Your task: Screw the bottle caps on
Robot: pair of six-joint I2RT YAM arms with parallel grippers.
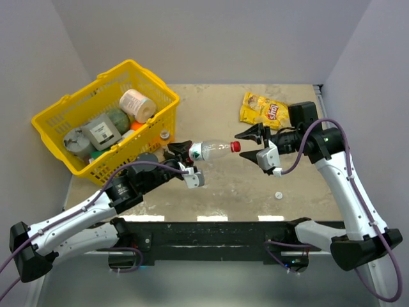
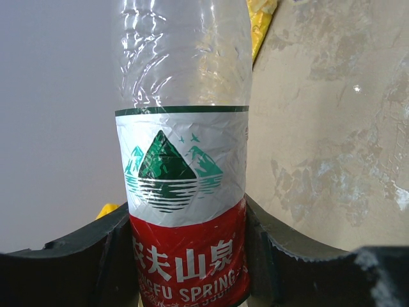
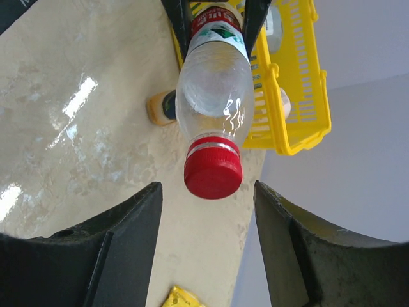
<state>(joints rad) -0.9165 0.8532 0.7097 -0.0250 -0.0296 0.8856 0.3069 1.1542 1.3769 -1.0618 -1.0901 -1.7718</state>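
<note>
Tightening is judged pending: bottle [image 1: 214, 150] gripped by left hand [image 2: 188, 256] is topped by red cap [image 3: 213, 174], flanked by wide right hand [image 3: 208, 211]; white cap [image 1: 279, 194] loose.

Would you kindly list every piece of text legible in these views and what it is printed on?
"夫山泉" on the bottle, red label band, first character partly hidden.
"GFU SPRING" below it, start hidden.
Logo on the snack bag: "Lay's".
Label on the box in the basket: too blurred.
</note>
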